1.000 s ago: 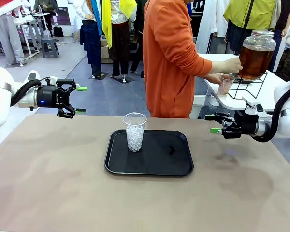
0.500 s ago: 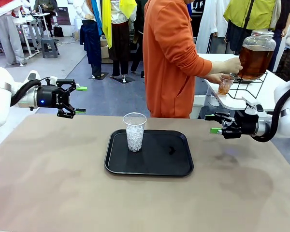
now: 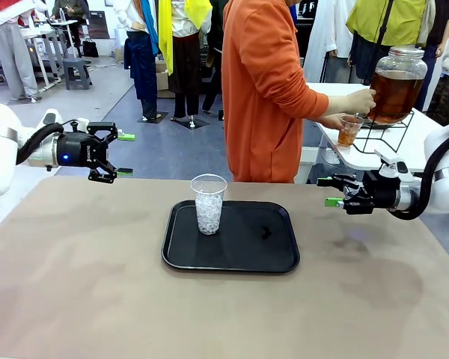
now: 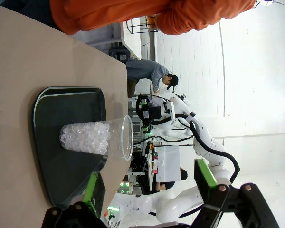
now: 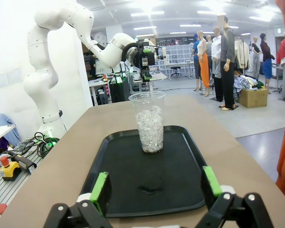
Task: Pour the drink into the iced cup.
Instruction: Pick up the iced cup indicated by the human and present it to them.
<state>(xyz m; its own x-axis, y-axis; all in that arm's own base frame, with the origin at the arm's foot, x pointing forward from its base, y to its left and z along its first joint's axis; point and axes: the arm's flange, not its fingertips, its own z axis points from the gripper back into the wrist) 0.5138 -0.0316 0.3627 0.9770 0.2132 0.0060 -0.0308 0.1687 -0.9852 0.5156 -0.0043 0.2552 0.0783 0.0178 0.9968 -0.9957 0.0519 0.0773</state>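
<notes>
cup [image 3: 209,203] with ice stands upright on a black tray [image 3: 277,258], between the two jaws and lower than both, at the tray end nearer to the left jaws. the ice fills more than half of it.

left jaws hang in the air, wide open, and hold nothing. the worktop [image 3: 75,284] lies below them. in the left wrist view the cup [image 4: 97,138] is ahead of them.

right jaws are also wide open and empty, and they point toward the cup. in the right wrist view the cup [image 5: 149,121] stands straight ahead, in line with the gap between the green pads [image 5: 100,190].

drink [image 3: 393,97] is in a big glass jar [image 3: 404,63] behind and above the right jaws, on a wire stand [image 3: 382,138] on a white side table [image 3: 411,153]. a person [image 3: 266,90] in orange stands beyond the worktop, with one hand [image 3: 361,100] at the jar's tap. the other hand [image 3: 331,120] holds a small cup [image 3: 350,129] under the tap, and amber drink is in its lower part.
</notes>
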